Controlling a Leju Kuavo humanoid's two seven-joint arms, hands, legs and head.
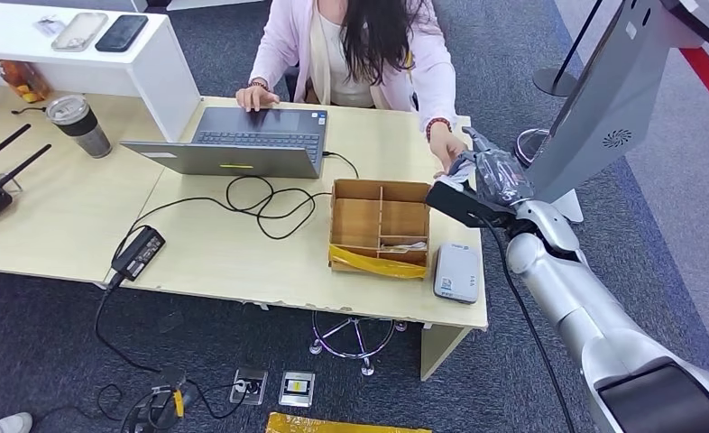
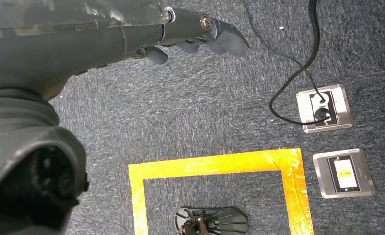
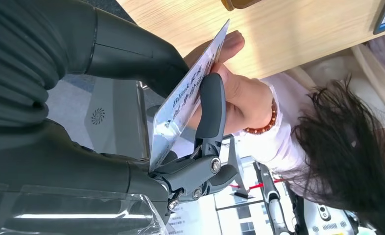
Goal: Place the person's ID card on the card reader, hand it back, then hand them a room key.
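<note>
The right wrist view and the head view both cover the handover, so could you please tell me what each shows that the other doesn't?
Right wrist view alone: the card is pinched between the right hand's thumb and a dark finger, and the person's fingers also touch it. Head view alone: the card reader beside the wooden tray, and the laptop. Both: the right hand meeting the person's hand with its bead bracelet.

Dark grey carpet floor (image 1: 53, 361) under a pale wooden L-shaped desk (image 1: 216, 253), yellow tape square (image 2: 220, 166) beside steel floor sockets (image 2: 325, 107).
</note>
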